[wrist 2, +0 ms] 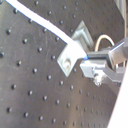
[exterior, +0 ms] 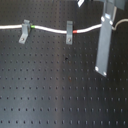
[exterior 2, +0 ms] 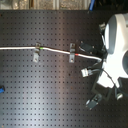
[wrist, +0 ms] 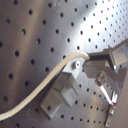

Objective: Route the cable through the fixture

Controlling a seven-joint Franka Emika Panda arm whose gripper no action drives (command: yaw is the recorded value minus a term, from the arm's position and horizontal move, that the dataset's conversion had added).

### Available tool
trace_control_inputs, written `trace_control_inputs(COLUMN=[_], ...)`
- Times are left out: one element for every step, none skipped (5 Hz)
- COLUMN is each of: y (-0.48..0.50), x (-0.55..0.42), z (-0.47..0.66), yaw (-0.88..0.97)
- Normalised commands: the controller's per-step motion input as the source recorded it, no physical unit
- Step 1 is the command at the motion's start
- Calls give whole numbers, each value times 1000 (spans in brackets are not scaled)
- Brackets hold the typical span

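In the first exterior view, the cable (exterior: pixel 50 29) runs from the left edge across the upper part of the frame, over two grey fixture clips (exterior: pixel 24 31) and (exterior: pixel 69 33), with a green band (exterior: pixel 31 25) at the left clip and a red band (exterior: pixel 75 31) at the right one. It then rises toward the upper right, where a tall grey part of the arm (exterior: pixel 103 42) cuts across it. The black perforated board (exterior: pixel 60 90) lies beneath. The gripper itself is mostly hidden here.

In the second exterior view, the same cable (exterior 2: pixel 20 48) crosses the middle left of the frame through both clips (exterior 2: pixel 37 53) and (exterior 2: pixel 72 52), then bends down toward the white robot body (exterior 2: pixel 116 42) at the right. The gripper (exterior 2: pixel 88 71) appears to pinch the cable partway along, though blur makes the jaws hard to read.

In the first wrist view, the cable (wrist: pixel 40 87) passes over a clip (wrist: pixel 64 85) at centre frame, with the dark gripper (wrist: pixel 102 62) just beyond. Whether it is spread or pressed together cannot be told.

In the second wrist view, the cable (wrist 2: pixel 40 22) rises from the lower left to the clip (wrist 2: pixel 72 50).

To finish well, the arm should probably keep the cord lightly taut and low in each slot. Whether it sits fully seated is unclear.
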Motion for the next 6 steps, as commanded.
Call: trace_control_inputs(y=[-484,-435,-33,81,328,215], x=[-215,-157,-51,-58,159,444], z=[7,4,2,30,-62,-225], yaw=[-257,-146,43,383,397,311])
